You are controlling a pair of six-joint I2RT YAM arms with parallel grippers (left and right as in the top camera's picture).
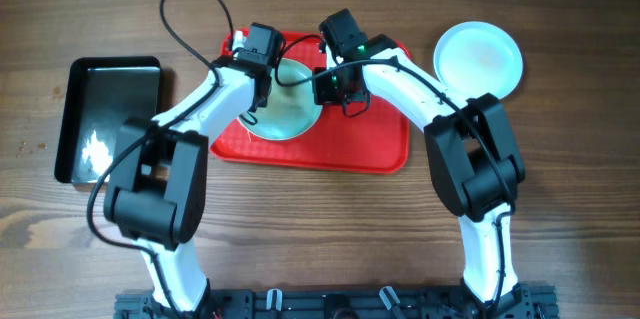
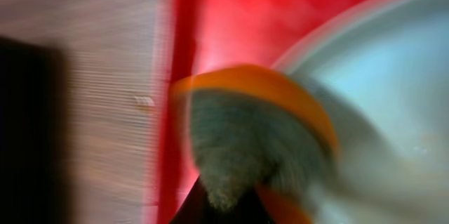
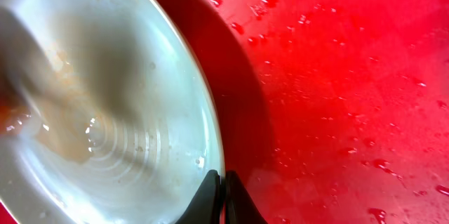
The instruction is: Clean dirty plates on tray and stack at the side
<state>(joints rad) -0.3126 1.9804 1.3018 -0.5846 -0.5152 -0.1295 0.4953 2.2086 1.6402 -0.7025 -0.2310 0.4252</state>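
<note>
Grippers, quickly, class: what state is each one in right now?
Left gripper: shut on the sponge.
Right gripper: shut, apparently pinching the rim of the plate.

Bright even overhead light; glare on black tray [image 1: 108, 109]; heavy motion blur in left wrist view.

Mid-brown wood table [image 1: 330, 209], grain running 9 to 3. Bright red tray [image 1: 380, 154] near centre; close up it's speckled w/ glinting wet drops. On it, plate [image 1: 295, 119]: pale blue-green rim, whitish centre w/ faint concentric rings & a tan-orange smear at 9 in right wrist view. At 2, 2nd plate [image 1: 478, 57]: pale blue rim, white middle. At 9, black tray [image 1: 105, 109]: glossy, white glare patch at its 7. Blurred sponge [image 2: 252, 140]: orange band over grey-green scrub face. White arms [image 1: 400, 79] w/ black joints.
</note>
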